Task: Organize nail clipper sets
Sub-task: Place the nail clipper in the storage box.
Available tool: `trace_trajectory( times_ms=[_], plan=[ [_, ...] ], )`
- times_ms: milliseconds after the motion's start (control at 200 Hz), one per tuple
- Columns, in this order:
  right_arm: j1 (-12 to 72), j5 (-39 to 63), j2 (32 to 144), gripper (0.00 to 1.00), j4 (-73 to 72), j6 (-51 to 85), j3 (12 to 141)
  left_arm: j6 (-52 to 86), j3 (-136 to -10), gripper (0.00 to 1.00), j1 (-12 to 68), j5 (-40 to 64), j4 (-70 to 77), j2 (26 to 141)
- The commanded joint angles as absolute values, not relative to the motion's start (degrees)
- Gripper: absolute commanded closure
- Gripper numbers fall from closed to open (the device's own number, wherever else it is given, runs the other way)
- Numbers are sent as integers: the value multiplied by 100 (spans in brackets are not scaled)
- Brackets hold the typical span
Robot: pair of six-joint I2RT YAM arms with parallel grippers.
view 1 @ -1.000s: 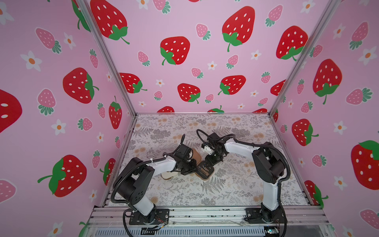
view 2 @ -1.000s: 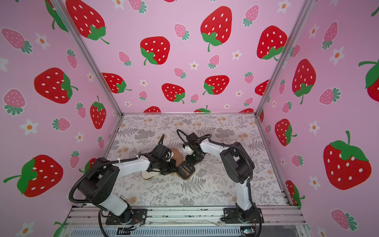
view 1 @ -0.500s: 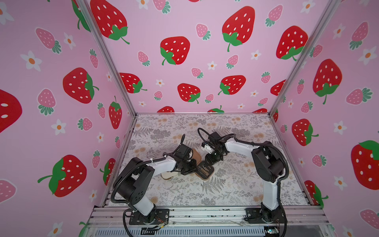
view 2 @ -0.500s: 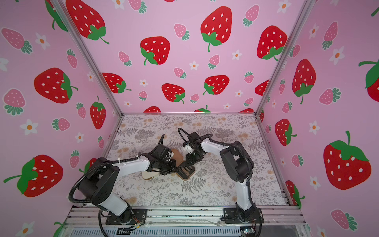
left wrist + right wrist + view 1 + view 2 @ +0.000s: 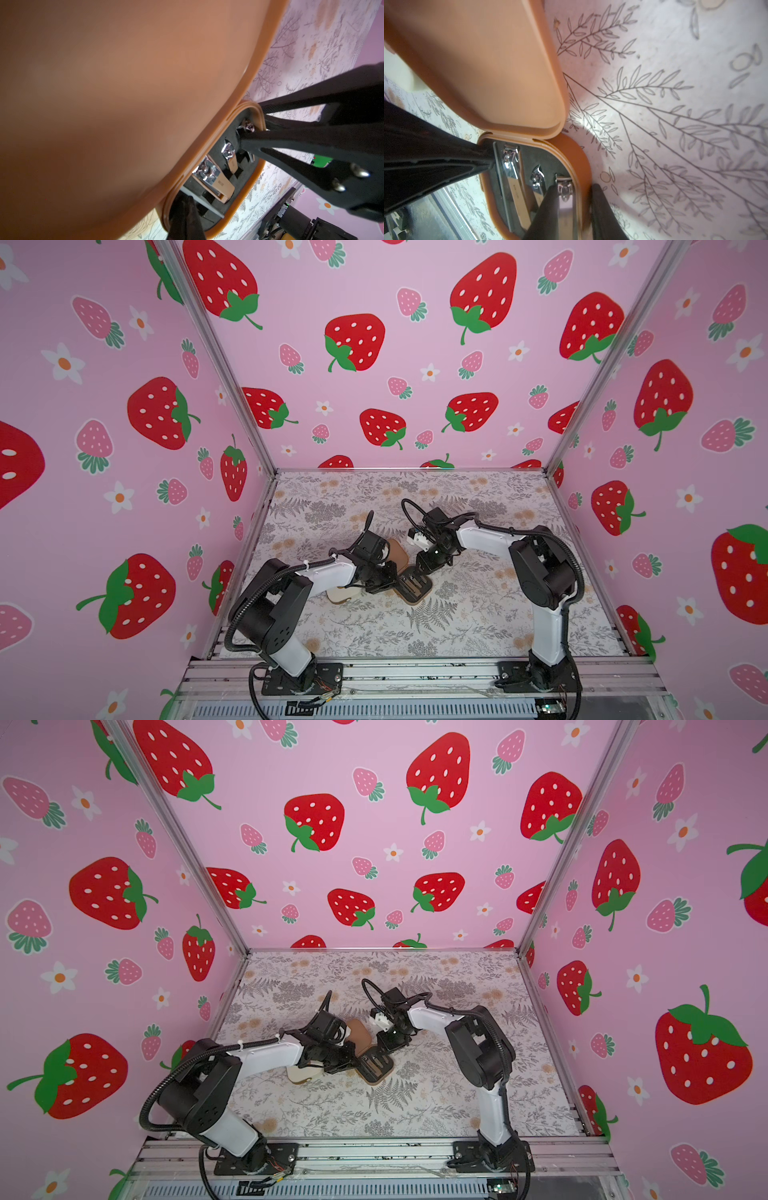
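1. Item: brown case [image 5: 417,591], open, mid-table between the two arms. A cream case [image 5: 341,595] lies just beside it, half hidden under the left arm [image 5: 328,572]. Its lid [image 5: 488,62] is folded back on the hinge [image 5: 512,138]. The black insert [image 5: 544,158] carries three metal clippers side by side.
2. Left gripper [image 5: 488,163]: jaws pressed together, nothing plainly held, tip set into the corner of the tray [image 5: 584,166] next to the hinge. Risk: the tip skids off the rim, the tray loses its hold-down and slides across the floral table cover [image 5: 675,104], possibly into the cream case.
3. Right gripper [image 5: 574,188]: jaws part-way apart, straddling the tray wall, one finger inside over the outermost clipper [image 5: 565,194], the other outside the wall. Whether either pad bears on anything yet cannot be told. Risk: closing here pinches wall and clipper together, so a lift would raise or tip the whole tray, not the tool.
4. Risk, contents: a tipped tray would likely shed the large clipper [image 5: 512,174] and the middle clipper [image 5: 537,182] from their slots. The polished metal is probably slick.
5. Risk, lid: the folded-back lid sits close beside both sets of fingers. A nudge from the left arm could drop it onto the right gripper's inner finger, or force the hinge backward.
6. Risk, crowding: both grippers work within one small tray, nearly touching. A small sideways error could knock finger on finger.
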State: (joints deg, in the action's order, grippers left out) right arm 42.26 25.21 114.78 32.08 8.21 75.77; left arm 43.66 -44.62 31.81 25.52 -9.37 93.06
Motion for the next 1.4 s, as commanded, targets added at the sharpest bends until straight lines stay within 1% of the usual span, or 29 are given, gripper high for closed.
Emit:
trace_trajectory(
  times_ms=[0,460,615,886,1251,1396],
  plan=[
    [4309,2037,11847,81,3315,1052,7217,4342,-4447,100,3199,2388,-1373,9482],
    [4600,1213,12089,90,3327,1465,7005,4357,-4455,100,3199,2404,-1380,9457],
    [4761,934,12267,90,3351,1609,6971,4359,-4455,100,3199,2409,-1380,9440],
    [4974,27,12475,90,3529,1936,6867,4359,-4434,100,3200,2408,-1361,9450],
    [5080,-562,12756,90,3613,2109,6802,4360,-4438,100,3206,2406,-1362,9475],
    [5080,-552,12663,89,3638,2118,6781,4377,-4447,100,3202,2408,-1354,9475]
  ],
)
